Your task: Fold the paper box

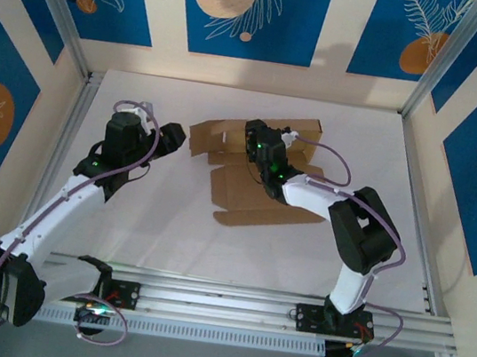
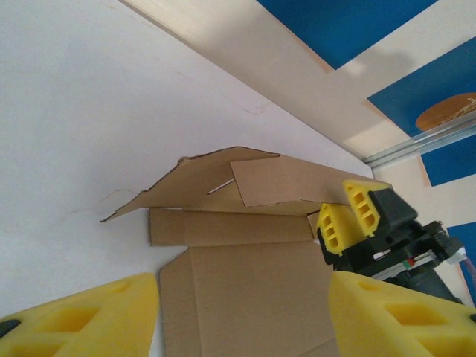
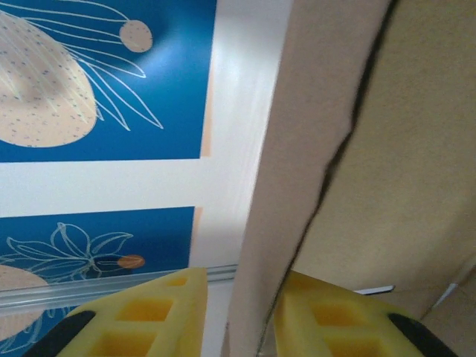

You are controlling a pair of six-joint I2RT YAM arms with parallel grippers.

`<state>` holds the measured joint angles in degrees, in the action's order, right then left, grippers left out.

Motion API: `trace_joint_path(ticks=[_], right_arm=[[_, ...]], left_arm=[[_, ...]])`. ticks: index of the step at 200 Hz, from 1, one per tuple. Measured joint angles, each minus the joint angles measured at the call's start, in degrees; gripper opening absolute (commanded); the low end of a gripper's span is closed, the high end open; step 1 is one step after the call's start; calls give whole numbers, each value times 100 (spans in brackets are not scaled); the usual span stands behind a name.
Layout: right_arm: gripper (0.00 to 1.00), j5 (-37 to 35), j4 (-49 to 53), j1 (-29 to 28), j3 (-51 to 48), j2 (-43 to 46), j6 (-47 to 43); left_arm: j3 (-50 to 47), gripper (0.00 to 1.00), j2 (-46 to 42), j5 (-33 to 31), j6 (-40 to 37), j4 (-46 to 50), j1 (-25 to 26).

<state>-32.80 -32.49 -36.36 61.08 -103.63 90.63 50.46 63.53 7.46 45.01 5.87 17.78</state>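
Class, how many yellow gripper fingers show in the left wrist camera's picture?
4. Two belong to the left gripper, at the bottom corners. Two belong to the right gripper, side by side at the right edge of the paper box. None seem hidden.

Looks like a robotics lab test cell to me, not anyone's home or shop. A left arm (image 1: 65, 197) and a right arm (image 1: 351, 236) are bolted to an aluminium rail (image 1: 220, 301) along the edge of a bare white table (image 1: 166, 240), with aluminium posts (image 1: 53, 7) framing it. The wall panels (image 1: 271, 22) are blue prints with leaves and orange circles (more backdrop than decor, honestly).
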Motion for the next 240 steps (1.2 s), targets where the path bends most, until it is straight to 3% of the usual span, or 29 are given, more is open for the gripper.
trace_joint_path(ticks=[31, 72, 138, 240], right_arm=[[8, 9, -55, 39, 0, -98, 57], [2, 50, -170, 103, -2, -120, 136], [1, 221, -254, 120, -9, -120, 271], [0, 597, -223, 151, -9, -120, 514]], left_arm=[[-4, 62, 186, 0, 103, -157, 63], [302, 62, 979, 4, 229, -249, 411], [1364, 61, 2520, 286, 745, -809, 527], [1836, 62, 3637, 776, 1447, -1486, 529]])
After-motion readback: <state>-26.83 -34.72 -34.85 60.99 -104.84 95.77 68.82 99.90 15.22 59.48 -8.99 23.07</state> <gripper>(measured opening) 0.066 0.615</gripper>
